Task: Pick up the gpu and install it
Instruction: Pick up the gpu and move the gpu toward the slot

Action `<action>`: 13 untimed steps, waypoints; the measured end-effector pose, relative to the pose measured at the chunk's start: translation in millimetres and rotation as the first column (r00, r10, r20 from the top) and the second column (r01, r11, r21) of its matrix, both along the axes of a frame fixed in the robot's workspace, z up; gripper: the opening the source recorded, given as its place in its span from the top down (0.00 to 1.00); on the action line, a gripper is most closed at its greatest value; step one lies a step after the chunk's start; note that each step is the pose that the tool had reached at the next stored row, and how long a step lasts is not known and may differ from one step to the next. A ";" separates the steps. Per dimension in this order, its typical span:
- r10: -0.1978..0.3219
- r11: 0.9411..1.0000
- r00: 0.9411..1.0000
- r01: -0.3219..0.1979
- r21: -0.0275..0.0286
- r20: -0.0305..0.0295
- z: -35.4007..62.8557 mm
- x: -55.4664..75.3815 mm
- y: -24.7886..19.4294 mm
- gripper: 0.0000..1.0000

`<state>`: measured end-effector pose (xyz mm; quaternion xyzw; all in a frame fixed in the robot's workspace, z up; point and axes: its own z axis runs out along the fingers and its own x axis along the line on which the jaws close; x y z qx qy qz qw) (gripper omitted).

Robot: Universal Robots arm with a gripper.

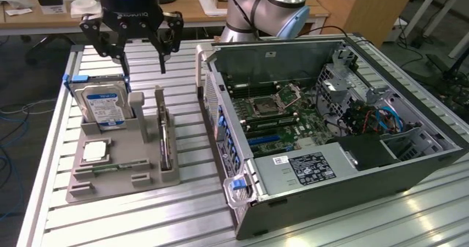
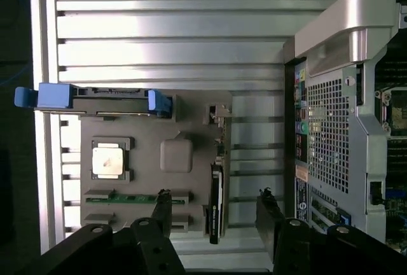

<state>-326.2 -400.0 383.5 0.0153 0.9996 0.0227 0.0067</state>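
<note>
Table (image 1: 146, 219) holds the gpu (image 1: 165, 142) upright in its tray (image 1: 117, 175), not yet picked; claw (image 1: 144, 71) hovers above, wide open and empty.

Table: slotted aluminium table (image 1: 146, 219) (image 2: 159, 33).
Exterior view's left: grey parts holder (image 1: 124, 148) (image 2: 143, 128), flat on the slats.
Exterior view's right: open desktop computer case (image 1: 352, 186) (image 2: 331, 128), lying on its side, near the holder, a bare gap between.

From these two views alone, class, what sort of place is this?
Probably a robotics lab set up for computer assembly: a robot arm at a slotted aluminium table, an open computer case, and a grey tray holding a hard drive.
</note>
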 end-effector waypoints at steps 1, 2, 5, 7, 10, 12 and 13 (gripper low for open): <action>0.003 1.000 1.000 -0.003 0.000 -0.001 -1.8 0.0 -1.0 0.35; 0.003 1.000 1.000 -0.003 0.000 -0.001 -3.6 0.0 -2.1 0.35; 0.004 1.000 1.000 -0.004 0.000 -0.001 -9.0 0.0 -5.8 0.35; 0.004 1.000 1.000 -0.004 0.000 -0.001 -12.5 0.0 -8.9 0.35; 0.004 1.000 1.000 -0.004 -0.001 -0.001 -17.3 0.0 -12.2 0.35; 0.004 1.000 1.000 -0.004 -0.002 -0.001 -20.3 0.0 -13.8 0.35; 0.004 1.000 1.000 -0.004 -0.003 -0.001 -21.7 0.0 -14.4 0.35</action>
